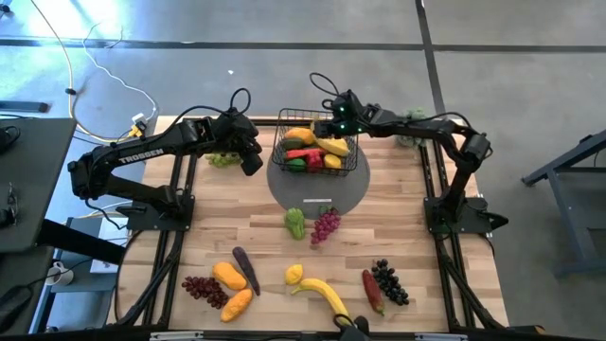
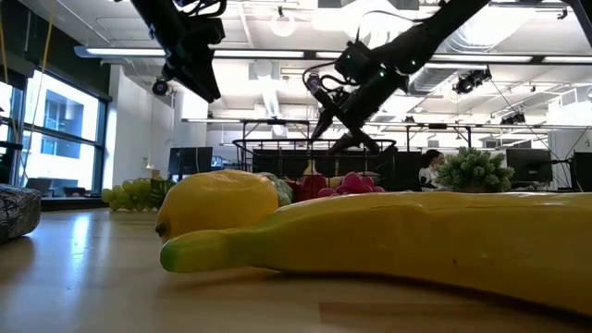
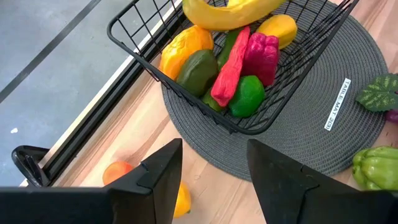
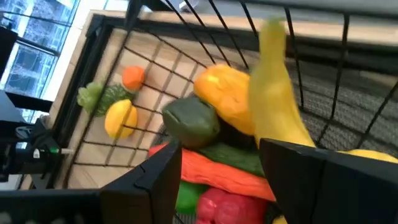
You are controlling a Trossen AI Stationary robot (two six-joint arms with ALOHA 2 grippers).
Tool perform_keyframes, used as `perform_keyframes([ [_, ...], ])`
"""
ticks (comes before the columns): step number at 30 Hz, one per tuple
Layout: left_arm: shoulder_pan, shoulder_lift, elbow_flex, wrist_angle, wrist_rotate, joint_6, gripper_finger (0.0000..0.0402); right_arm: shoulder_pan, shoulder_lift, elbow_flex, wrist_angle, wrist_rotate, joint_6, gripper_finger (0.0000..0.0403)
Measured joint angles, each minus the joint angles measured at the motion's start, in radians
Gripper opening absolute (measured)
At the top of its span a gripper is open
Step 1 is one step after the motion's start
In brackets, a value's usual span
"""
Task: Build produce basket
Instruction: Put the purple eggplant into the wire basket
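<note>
While the black wire basket (image 1: 315, 144) sits on a grey mat (image 1: 317, 188) at the far middle of the bench (image 1: 398, 242), one banana (image 1: 332, 146) lies inside it. Two grippers flank the basket: right gripper (image 1: 333, 121) just above it, jaws parted and empty; left gripper (image 1: 252, 161) beside it, jaws open and empty.

Basket (image 1: 315, 150) sitting on mat (image 1: 317, 194) at the far middle of the surface (image 1: 275, 237), holding a banana (image 1: 332, 146); loose produce (image 1: 317, 289) lying nearer the front edge.
</note>
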Motion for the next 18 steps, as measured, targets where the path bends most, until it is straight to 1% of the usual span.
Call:
perform_keyframes([
  [5, 0.0, 0.0, 0.0, 0.0, 0.0, 0.0, 0.017, 0.0, 0.0, 0.105, -0.127, 0.007, -0.06, 0.0197],
  [10, 0.0, 0.0, 0.0, -0.005, 0.001, 0.0, 0.017, 0.022, 0.0, 0.217, -0.291, 0.011, -0.122, 0.0197],
  [14, 0.006, -0.026, 0.0, -0.059, 0.006, 0.0, 0.017, 0.055, 0.0, 0.283, -0.369, 0.015, -0.141, 0.0197],
  [18, 0.021, -0.069, 0.0, -0.122, 0.028, -0.009, 0.017, 0.094, 0.0, 0.327, -0.406, 0.015, -0.145, 0.0197],
])
